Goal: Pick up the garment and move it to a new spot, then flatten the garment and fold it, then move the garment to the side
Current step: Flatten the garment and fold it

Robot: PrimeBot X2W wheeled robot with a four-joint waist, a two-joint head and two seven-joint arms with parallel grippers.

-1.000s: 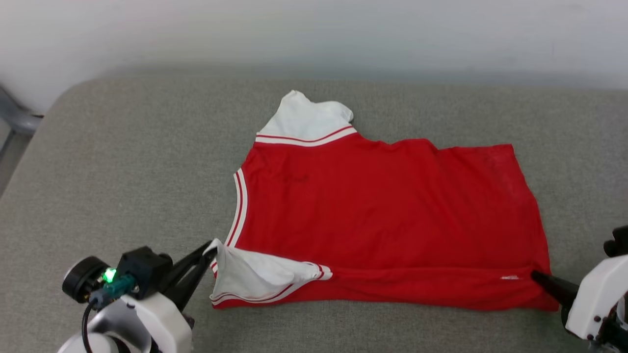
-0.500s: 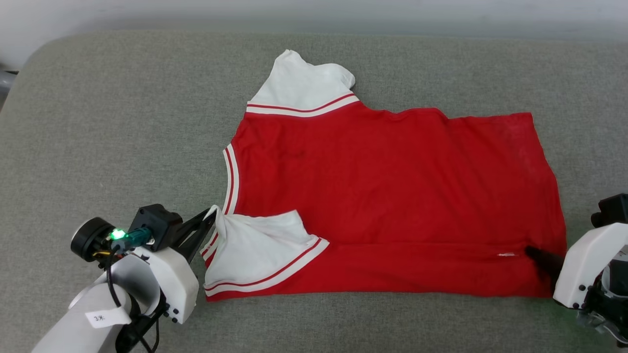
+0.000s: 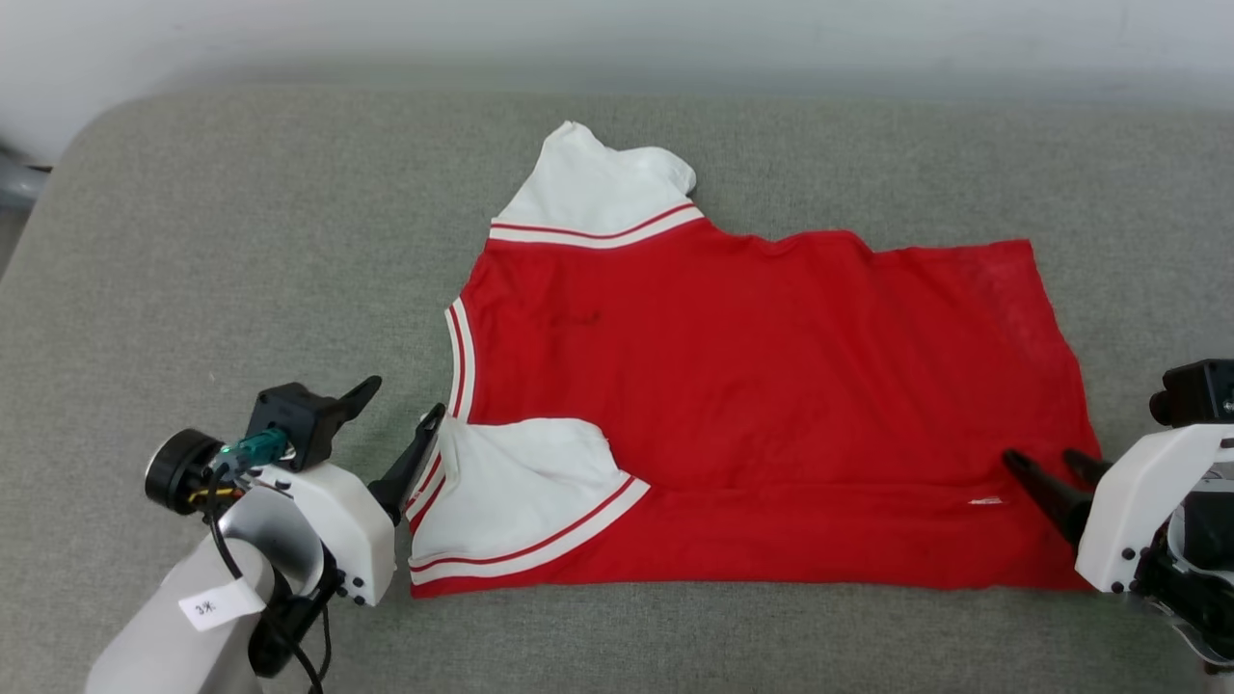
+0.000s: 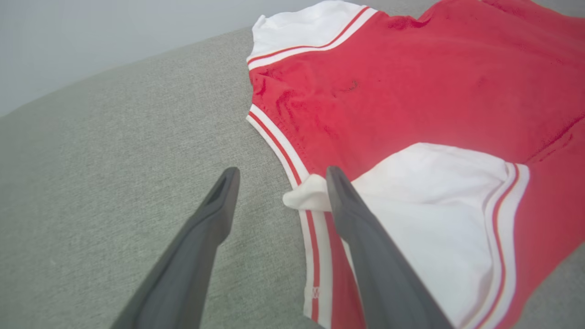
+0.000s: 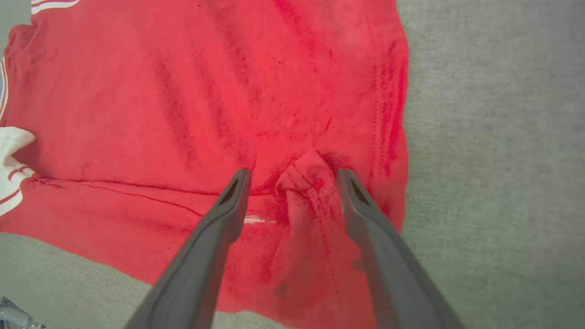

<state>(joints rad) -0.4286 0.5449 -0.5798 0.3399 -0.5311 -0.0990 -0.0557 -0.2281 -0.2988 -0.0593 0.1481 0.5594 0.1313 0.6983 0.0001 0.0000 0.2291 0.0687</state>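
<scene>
left claw (image 3: 405, 398) and right claw (image 3: 1040, 454) now sprung apart, garment (image 3: 752, 366) released, flat on grey cushion (image 3: 241, 241)

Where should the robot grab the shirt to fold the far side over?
Probably by its far edge: the white sleeve that sticks out, and the far hem corner. The shirt lies flat, so only its edges can be pinched. Come down from above, at the far side, and slide under the edge.
</scene>
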